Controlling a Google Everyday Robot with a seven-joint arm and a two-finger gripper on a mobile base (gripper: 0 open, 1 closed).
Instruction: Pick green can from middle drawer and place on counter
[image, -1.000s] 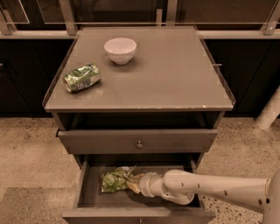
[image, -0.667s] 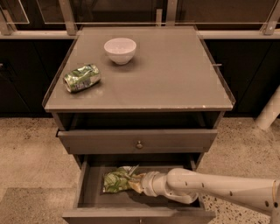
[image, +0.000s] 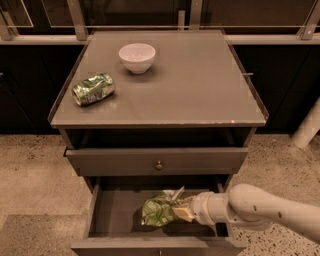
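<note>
The green can (image: 156, 212), a crumpled green-and-white foil packet, is inside the open middle drawer (image: 114, 216), right of its centre and seemingly a little above the floor. My gripper (image: 179, 211) reaches into the drawer from the right on the white arm (image: 260, 207) and is shut on the right end of the green can. The counter (image: 195, 85) is the flat grey-brown top above both drawers.
A white bowl (image: 137, 57) stands at the back of the counter. A green drinks can lies at its left side. The upper drawer (image: 159, 161), with a round knob, is slightly open above my arm. A railing runs behind the cabinet.
The green can has moved to the right inside the drawer with my gripper, and looks slightly raised. The arm has drawn back to the right.
</note>
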